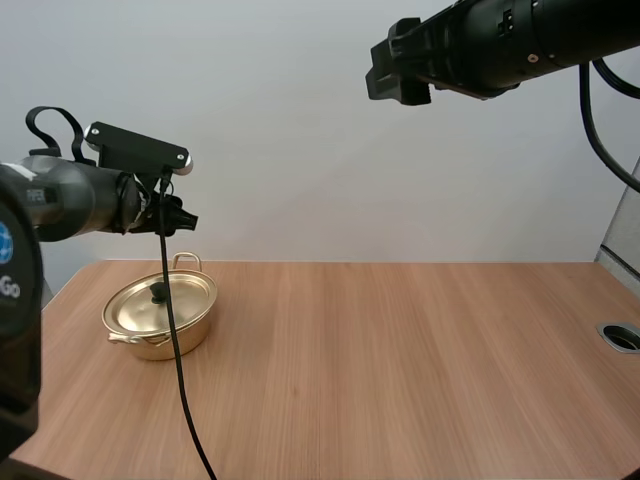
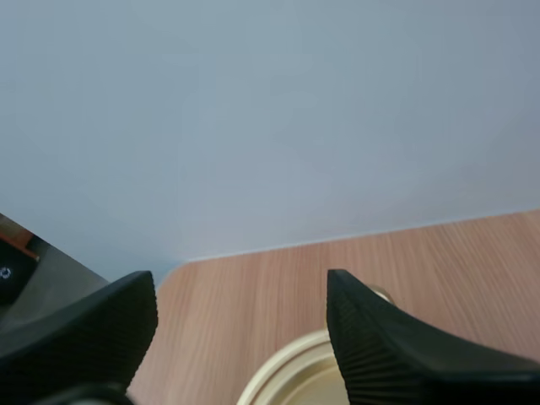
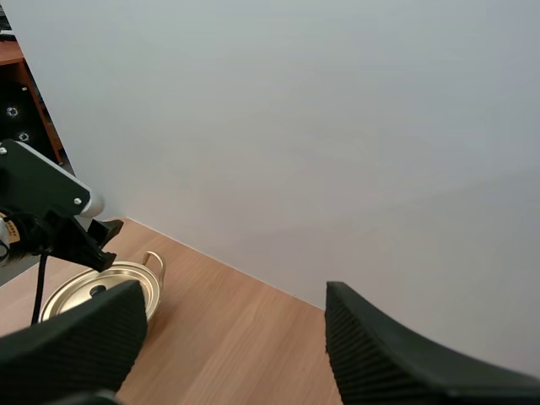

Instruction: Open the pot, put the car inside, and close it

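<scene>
Black and ribbed, my left fingers point(image 2: 380, 354) stand spread with nothing between them, and the pale rim of the lid point(image 2: 287, 375) shows just below their gap. At the left of the high view the golden pot point(image 1: 160, 312) sits on the tabletop point(image 1: 400, 350), lid on, its dark knob point(image 1: 158, 292) pointing straight up. I hang above and a little behind that knob, apart from it, so I judge the reach is downward. Its loop handles point(image 1: 186, 261) lie on a line from near-left to far-right. My right fingers point(image 3: 380, 354), also spread and empty, are high at the upper right, well apart from the pot, so the left arm is nearer.
</scene>
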### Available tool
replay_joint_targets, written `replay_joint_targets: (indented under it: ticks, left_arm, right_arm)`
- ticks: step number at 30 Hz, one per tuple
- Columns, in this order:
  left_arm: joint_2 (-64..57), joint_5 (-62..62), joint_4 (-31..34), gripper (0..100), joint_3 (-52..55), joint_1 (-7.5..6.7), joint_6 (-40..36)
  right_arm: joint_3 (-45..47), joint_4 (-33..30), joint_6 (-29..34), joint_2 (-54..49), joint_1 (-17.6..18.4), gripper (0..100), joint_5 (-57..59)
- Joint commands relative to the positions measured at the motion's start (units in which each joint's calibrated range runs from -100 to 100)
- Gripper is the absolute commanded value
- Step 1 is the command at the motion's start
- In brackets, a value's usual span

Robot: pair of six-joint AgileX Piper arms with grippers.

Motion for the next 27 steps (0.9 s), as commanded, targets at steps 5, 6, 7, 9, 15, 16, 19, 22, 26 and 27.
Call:
replay_joint_targets:
  ticks: [5, 6, 7, 9, 15, 16, 19, 22, 26, 27]
  left_arm:
    - [-1.65, -2.6, -0.01, 95, -0.04, 0.03, -0.02]
    - [-1.24, -1.12, -0.15, 95, -0.04, 0.03, -0.02]
    - [-0.61, 0.75, -0.66, 95, -0.04, 0.03, -0.02]
    - [0.84, 5.25, -1.09, 95, -0.04, 0.03, -0.02]
    - [3.28, 13.18, -1.4, 95, 0.1, 0.03, -0.02]
    - [3.28, 13.79, -2.4, 95, 0.1, 0.03, -0.02]
    - [3.5, 17.44, -6.1, 95, 0.1, 0.03, -0.02]
    - [3.7, 22.4, -8.96, 95, 0.1, 0.03, -0.02]
    - [3.95, 26.02, -9.76, 95, 0.1, 0.03, -0.02]
    - [3.95, 26.85, -9.86, 95, 0.1, 0.03, -0.02]
  right_arm:
    - [0.03, -0.01, -0.01, -0.02, -0.01, 100, 0.05]
    - [0.03, -0.01, -0.01, -0.02, -0.01, 100, 0.05]
    - [0.03, -0.01, -0.01, -0.02, -0.01, 100, 0.05]
    - [0.03, -0.01, -0.01, -0.02, -0.01, 100, 0.05]
    - [0.03, 0.09, -0.01, -0.02, -0.01, 100, 0.05]
    - [0.03, 0.2, -0.01, -0.02, -0.01, 100, 0.05]
    - [0.03, 0.55, -0.01, -0.02, -0.01, 100, 0.05]
    - [0.03, 0.55, -0.01, -0.02, -0.01, 100, 0.05]
    - [0.03, 0.55, -0.01, -0.02, -0.01, 100, 0.05]
    - [0.03, 0.55, -0.01, -0.02, -0.01, 100, 0.05]
